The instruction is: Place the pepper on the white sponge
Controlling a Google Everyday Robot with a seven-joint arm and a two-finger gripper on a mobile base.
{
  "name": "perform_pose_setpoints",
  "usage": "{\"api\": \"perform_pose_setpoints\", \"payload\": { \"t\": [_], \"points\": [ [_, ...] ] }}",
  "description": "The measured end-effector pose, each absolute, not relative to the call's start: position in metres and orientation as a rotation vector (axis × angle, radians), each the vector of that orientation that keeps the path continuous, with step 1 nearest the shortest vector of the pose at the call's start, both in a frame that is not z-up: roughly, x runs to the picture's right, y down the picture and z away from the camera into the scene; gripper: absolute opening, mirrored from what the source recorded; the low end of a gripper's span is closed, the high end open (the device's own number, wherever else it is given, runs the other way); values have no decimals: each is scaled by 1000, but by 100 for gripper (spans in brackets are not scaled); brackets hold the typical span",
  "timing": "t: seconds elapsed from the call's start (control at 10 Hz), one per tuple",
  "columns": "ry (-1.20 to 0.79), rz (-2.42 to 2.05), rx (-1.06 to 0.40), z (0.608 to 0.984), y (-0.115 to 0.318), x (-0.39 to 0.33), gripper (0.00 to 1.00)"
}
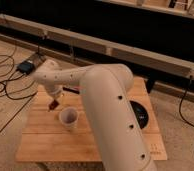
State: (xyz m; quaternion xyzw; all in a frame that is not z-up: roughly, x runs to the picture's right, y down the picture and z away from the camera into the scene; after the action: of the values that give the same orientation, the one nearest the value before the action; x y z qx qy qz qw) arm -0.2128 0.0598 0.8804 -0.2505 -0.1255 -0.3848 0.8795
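At the left part of the wooden table the gripper hangs low, its 2 fingers closed narrow on the pepper, a small dark red lump at their tips. Just to the right stands the paper cup. The white sponge I cannot find (the thick arm probably hides it), so I judge the carry must go to the right, past the cup.

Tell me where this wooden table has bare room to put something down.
Free: the front strip of the table, between the paper cup and the near edge. Crowded: the left back, where the tool, shut on the pepper, hangs beside the cup. The arm hides the middle; the dark bowl takes the right.
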Motion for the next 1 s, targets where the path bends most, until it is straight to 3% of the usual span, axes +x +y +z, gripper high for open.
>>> {"api": "perform_pose_setpoints", "payload": {
  "t": [0.4, 1.0],
  "points": [
    [-159, -638, -539, 884, 34, -135, 0],
    [-36, -370, -603, 867, 61, -37, 0]
  ]
}}
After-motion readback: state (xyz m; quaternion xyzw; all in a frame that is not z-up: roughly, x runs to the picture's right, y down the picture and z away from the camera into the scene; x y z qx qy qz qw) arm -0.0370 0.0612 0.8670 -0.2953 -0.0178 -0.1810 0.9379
